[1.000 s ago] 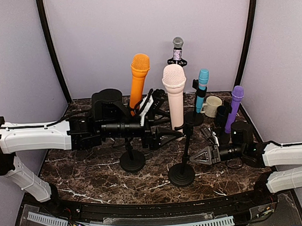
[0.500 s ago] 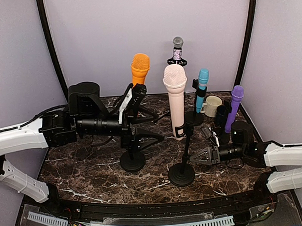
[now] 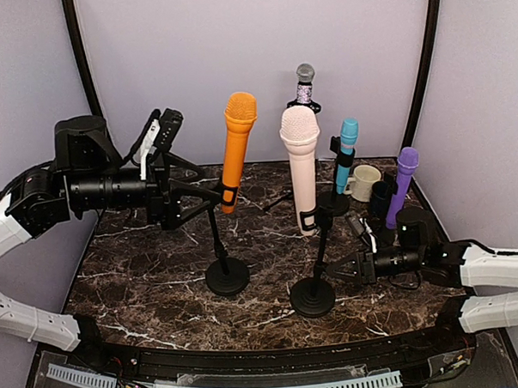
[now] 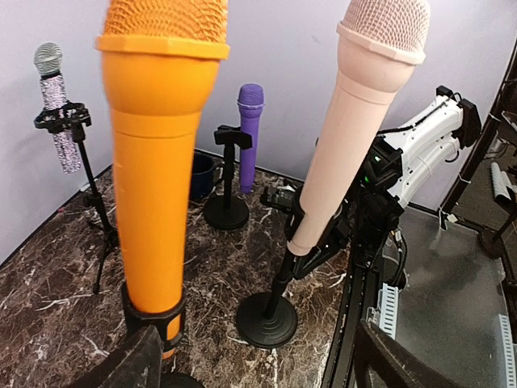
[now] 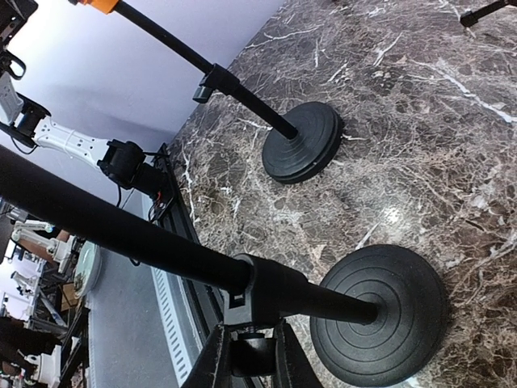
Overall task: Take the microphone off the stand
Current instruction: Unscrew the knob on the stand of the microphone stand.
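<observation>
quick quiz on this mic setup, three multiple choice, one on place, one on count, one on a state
1. Which microphone stands farthest back, nearest the rear wall?
A. blue microphone
B. silver glitter microphone
C. purple microphone

2. How many microphones sit in stands?
A. three
B. five
C. seven

3. What is the right gripper doing?
A. hanging open above the table
B. shut on the pink microphone's stand
C. shut on the purple microphone

Answers:
1. B, in the top view it rises behind all the others, close to the wall.
2. B, the top view shows five heads, each of another colour.
3. B, the right wrist view shows its fingers pinched at the joint on that stand's pole, just above the round base.
</observation>
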You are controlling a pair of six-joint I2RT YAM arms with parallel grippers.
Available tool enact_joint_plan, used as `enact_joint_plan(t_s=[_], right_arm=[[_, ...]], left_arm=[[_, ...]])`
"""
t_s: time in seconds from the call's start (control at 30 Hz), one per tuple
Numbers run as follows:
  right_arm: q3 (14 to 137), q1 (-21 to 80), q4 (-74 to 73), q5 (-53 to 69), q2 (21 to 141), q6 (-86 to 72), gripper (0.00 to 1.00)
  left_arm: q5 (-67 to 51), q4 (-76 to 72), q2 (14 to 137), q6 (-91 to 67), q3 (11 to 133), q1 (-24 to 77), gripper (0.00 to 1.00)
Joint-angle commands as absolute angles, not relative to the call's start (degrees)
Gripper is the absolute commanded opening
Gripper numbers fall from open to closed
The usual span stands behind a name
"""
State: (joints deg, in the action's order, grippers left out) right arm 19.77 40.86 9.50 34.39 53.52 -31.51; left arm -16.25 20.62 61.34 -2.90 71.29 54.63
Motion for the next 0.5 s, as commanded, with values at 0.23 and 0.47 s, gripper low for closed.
enact_joint_plan(t_s=[0.23,0.47], right_arm=[[20.7,42.8,2.1,18.6,53.7,-27.9,0.00],[22.0,44.7,0.4,11.8,53.1,-27.6,0.00]], left_arm=[[7.0,27.8,55.3,-9.5,70.4,47.2,0.86],[4.8,24.4,53.5,-8.9,60.9,37.1,0.87]])
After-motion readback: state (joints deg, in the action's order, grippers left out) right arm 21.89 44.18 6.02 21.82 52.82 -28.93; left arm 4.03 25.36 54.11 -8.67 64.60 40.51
